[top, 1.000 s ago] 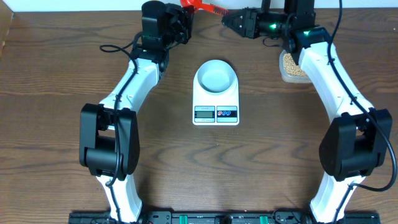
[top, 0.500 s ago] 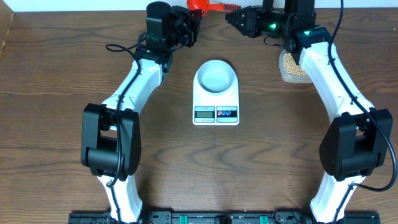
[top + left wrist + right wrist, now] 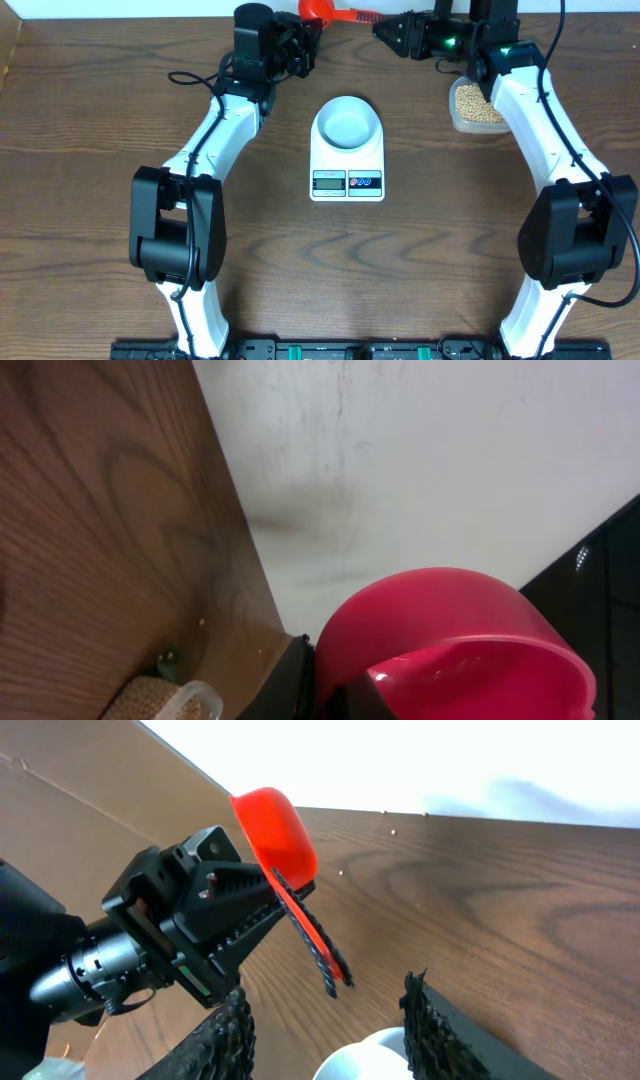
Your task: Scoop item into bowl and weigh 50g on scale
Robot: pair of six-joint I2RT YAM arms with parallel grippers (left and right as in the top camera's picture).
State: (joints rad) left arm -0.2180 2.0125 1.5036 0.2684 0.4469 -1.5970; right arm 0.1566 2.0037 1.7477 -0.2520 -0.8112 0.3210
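— Since one second ago my right gripper (image 3: 384, 28) spread its fingers and drew back to the right, off the handle of the red scoop (image 3: 322, 9).
— Who holds it?
— My left gripper (image 3: 306, 38), clenched on the edge of the cup. Its long axis runs left-right along the far table edge, cup to the left, over the brown wooden table (image 3: 100, 150), before a white wall (image 3: 450, 460). Beans (image 3: 478, 100) lie in the clear tub (image 3: 470, 127); the bowl (image 3: 347, 122) stands on the scale (image 3: 347, 160), its print too small to read.

Table (image 3: 80, 150) dark wood grain, matt; scoop (image 3: 450, 640) glossy red plastic; scale (image 3: 347, 160) smooth white plastic.
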